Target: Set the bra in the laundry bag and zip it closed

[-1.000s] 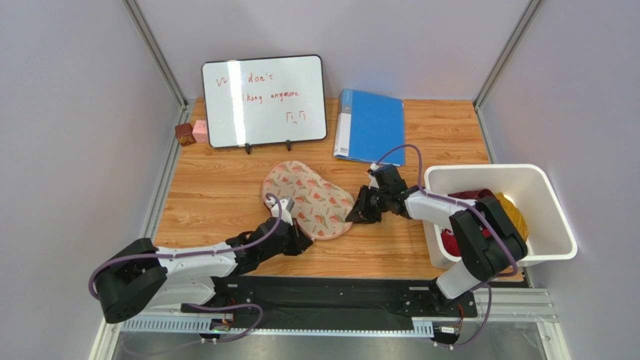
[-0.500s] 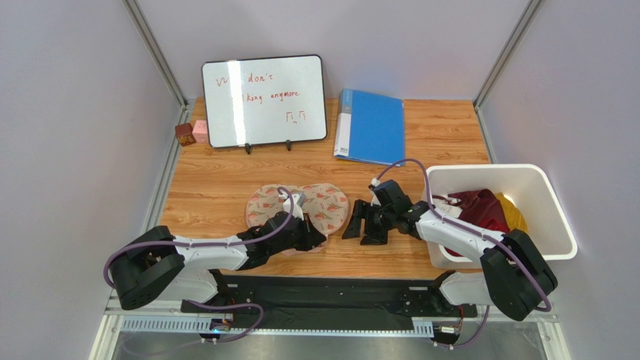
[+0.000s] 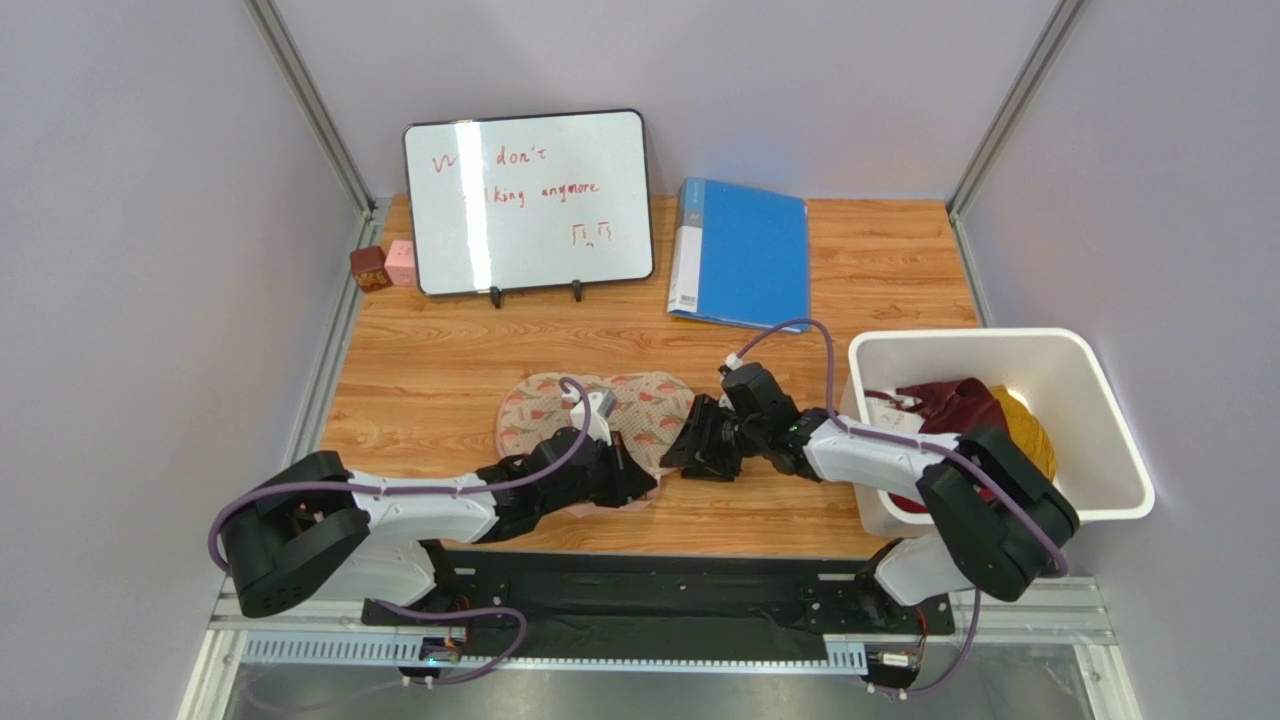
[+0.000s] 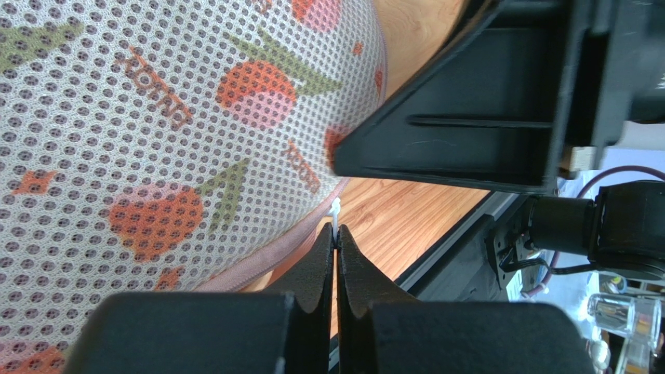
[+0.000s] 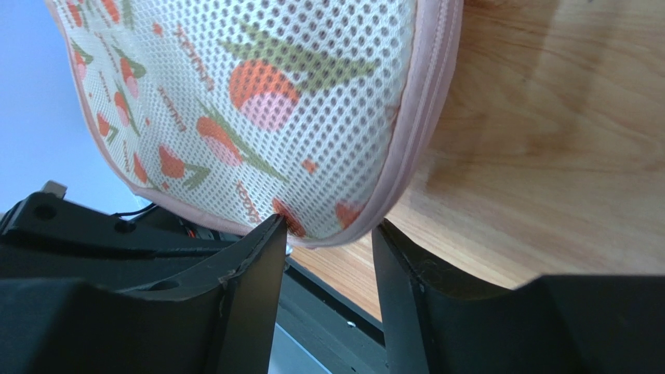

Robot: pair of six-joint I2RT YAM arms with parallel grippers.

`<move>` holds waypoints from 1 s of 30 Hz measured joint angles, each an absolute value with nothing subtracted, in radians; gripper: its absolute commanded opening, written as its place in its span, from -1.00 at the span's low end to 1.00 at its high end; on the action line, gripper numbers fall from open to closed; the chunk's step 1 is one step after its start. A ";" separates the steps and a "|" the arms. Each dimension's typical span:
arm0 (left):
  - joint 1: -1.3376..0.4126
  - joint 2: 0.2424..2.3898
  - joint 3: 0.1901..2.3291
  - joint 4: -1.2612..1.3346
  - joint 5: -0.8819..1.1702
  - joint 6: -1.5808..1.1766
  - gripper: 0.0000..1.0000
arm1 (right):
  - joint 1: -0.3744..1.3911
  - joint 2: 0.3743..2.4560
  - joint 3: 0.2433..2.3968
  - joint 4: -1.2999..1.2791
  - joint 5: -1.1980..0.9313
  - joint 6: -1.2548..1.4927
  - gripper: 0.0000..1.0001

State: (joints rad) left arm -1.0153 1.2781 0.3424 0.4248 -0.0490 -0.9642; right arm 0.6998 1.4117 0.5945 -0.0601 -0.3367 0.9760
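The laundry bag point(image 3: 594, 408), cream mesh with a pink-and-green print, lies flat on the table in front of both arms. My left gripper point(image 3: 639, 483) sits at its near edge, shut on the small white zipper pull point(image 4: 336, 209) that sticks out from the pink zipper trim point(image 4: 265, 257). My right gripper point(image 3: 694, 450) is at the bag's right end. In the right wrist view its jaws stand apart with the bag's point(image 5: 257, 101) rounded pink-trimmed edge between the fingertips point(image 5: 273, 234). The bra is hidden from every view.
A white plastic bin point(image 3: 1115, 450) holding dark red and yellow clothes point(image 3: 962, 413) stands at the right. A whiteboard point(image 3: 526, 200), a blue folder point(image 3: 739, 252) and two small blocks point(image 3: 383, 266) line the back of the table.
The bag has swung round and shifted left and nearer. My right gripper let go, opened wide, then came back to the bag's right end with narrower jaws. The left stayed shut.
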 measured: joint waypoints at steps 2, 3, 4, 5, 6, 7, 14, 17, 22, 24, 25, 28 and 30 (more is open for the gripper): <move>-1.016 1.278 0.342 0.425 -0.049 -0.964 -1.00 | 0.706 1.449 0.595 -0.029 -0.343 0.991 -0.16; -1.016 1.278 0.342 0.424 -0.049 -0.964 -1.00 | 0.709 1.462 0.595 -0.018 -0.344 0.997 -0.25; -1.017 1.277 0.342 0.424 -0.050 -0.964 -1.00 | 0.710 1.467 0.595 -0.012 -0.344 1.001 -0.41; -1.017 1.277 0.342 0.422 -0.050 -0.964 -1.00 | 0.712 1.470 0.595 -0.006 -0.342 1.005 -0.45; -1.017 1.275 0.342 0.418 -0.053 -0.965 -1.00 | 0.712 1.470 0.595 -0.005 -0.342 1.007 -0.57; -1.018 1.271 0.342 0.409 -0.059 -0.970 -1.00 | 0.712 1.470 0.595 -0.004 -0.340 1.009 -0.82; -1.020 1.161 0.313 0.306 -0.130 -1.023 -1.00 | 0.699 1.470 0.630 -0.036 -0.340 0.973 -1.00; -1.020 1.034 0.268 0.199 -0.189 -1.072 -1.00 | 0.674 1.470 0.631 -0.060 -0.342 0.945 -1.00; -1.021 0.752 0.168 0.017 -0.261 -1.142 -1.00 | 0.632 1.461 0.631 -0.110 -0.348 0.889 -1.00; -1.021 0.625 0.134 -0.054 -0.276 -1.148 -1.00 | 0.622 1.449 0.632 -0.131 -0.349 0.860 -1.00; -1.021 0.586 0.126 -0.075 -0.280 -1.147 -1.00 | 0.619 1.445 0.633 -0.138 -0.349 0.847 -1.00; -1.021 0.465 0.117 -0.134 -0.280 -1.136 -1.00 | 0.616 1.444 0.656 -0.163 -0.350 0.804 -1.00; -1.021 0.442 0.117 -0.142 -0.273 -1.121 -1.00 | 0.614 1.456 0.684 -0.184 -0.352 0.777 -1.00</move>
State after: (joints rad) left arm -1.0206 0.4419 0.1165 -0.1421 -0.2733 -1.1213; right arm 0.6144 1.4563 0.6838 -0.1837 -0.3519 0.7769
